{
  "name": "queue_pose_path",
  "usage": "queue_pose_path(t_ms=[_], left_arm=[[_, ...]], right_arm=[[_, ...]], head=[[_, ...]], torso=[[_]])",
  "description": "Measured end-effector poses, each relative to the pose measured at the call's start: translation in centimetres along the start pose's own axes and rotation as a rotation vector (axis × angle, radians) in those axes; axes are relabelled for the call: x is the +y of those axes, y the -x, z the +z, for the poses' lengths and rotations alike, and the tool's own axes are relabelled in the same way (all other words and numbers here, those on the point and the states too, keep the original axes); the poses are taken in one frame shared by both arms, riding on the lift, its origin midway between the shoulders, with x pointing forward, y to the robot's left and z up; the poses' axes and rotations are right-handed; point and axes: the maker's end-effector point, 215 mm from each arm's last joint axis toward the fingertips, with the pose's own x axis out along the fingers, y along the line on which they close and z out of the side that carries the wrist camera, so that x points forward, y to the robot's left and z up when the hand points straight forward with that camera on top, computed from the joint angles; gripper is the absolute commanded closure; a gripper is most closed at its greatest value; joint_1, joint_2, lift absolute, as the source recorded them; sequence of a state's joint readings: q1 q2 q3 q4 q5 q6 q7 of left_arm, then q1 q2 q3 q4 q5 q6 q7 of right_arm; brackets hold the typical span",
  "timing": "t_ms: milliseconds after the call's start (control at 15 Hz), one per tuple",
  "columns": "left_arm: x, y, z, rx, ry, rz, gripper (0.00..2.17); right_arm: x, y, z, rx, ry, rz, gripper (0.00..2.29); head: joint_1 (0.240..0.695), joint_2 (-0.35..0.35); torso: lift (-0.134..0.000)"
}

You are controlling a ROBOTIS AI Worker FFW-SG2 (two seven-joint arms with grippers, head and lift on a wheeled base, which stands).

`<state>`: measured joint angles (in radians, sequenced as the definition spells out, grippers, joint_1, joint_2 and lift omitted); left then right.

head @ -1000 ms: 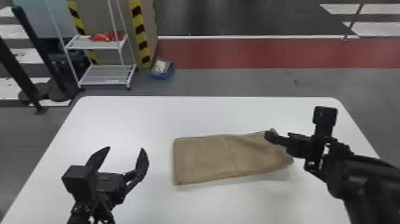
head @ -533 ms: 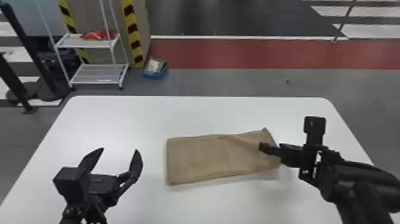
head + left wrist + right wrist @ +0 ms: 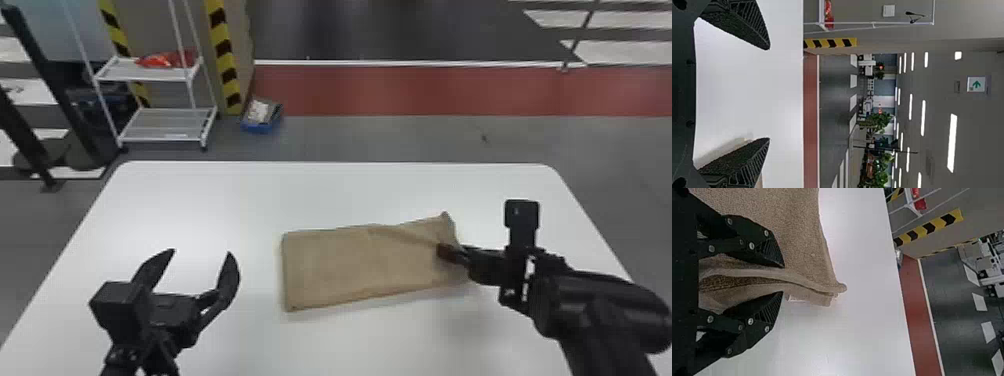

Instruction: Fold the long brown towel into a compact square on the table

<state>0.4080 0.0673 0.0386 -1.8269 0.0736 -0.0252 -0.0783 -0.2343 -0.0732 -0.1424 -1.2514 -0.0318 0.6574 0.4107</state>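
Where right gripper (image 3: 446, 253) pinches it, brown towel (image 3: 350, 265) bunches into ridges.

Brown towel (image 3: 350, 265), white table (image 3: 225, 200)

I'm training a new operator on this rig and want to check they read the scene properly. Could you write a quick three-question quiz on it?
1. Which end of the towel has the right gripper on it, from the robot's side?
A) the left end
B) the right end
2. True or false: the left gripper stands open.
3. Fill in the colour: the towel is on a ____ table.

Key: 1 B; 2 true; 3 white.
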Motion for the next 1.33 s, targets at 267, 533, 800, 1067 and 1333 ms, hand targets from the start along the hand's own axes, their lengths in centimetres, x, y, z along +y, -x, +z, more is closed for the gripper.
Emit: queue_pose_path(t_ms=[267, 533, 800, 1067, 1333], left_arm=[[0.2, -0.1, 0.2, -0.004, -0.002, 0.004, 0.04], [0.0, -1.2, 0.5, -0.006, 0.001, -0.002, 0.05], [-2.8, -2.0, -0.4, 0.006, 0.021, -0.096, 0.38], [-5.5, -3.4, -2.6, 0.061, 0.051, -0.19, 1.51], [-7.6, -3.8, -6.1, 0.177, 0.104, -0.265, 1.95]], right_arm=[[0.8, 0.0, 0.0, 0.015, -0.014, 0.025, 1.21], [2.6, 1.4, 2.5, -0.004, -0.03, 0.068, 1.21], [5.1, 3.7, 4.9, 0.018, -0.024, 0.102, 1.21], [8.5, 5.1, 7.3, 0.065, 0.007, 0.137, 1.21], [12.4, 5.7, 8.6, 0.108, 0.063, 0.164, 1.21]], head=[[0.695, 0.009], [0.695, 0.018], [0.695, 0.009], [0.695, 0.002], [0.695, 0.016]], torso=[[-0.057], [-0.057], [-0.057], [-0.057], [-0.057]])
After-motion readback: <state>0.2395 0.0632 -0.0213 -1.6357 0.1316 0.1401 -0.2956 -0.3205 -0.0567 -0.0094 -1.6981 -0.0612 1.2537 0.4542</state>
